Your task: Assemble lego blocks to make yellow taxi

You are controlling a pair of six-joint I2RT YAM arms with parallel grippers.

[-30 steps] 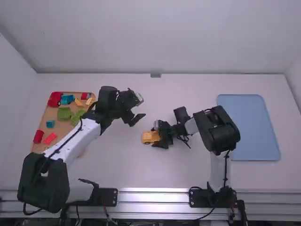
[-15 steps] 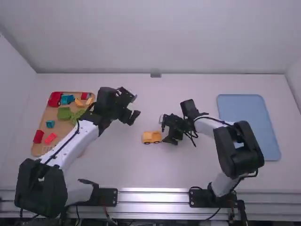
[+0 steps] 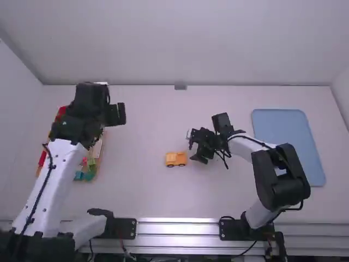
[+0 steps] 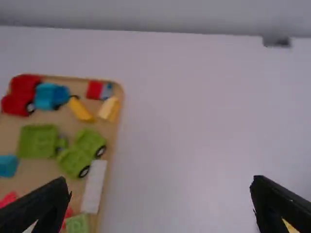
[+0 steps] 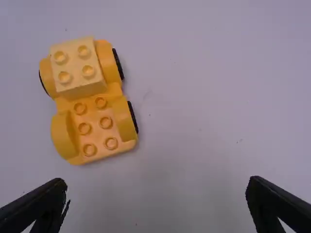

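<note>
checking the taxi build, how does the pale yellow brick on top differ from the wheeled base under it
The pale yellow brick is smaller and lighter in colour; the wheeled base is longer and a deeper yellow. The brick shows four studs and has no wheels, whereas the base shows six bare studs and has black-tyred wheels at its sides. Both are yellow and studded.
</note>
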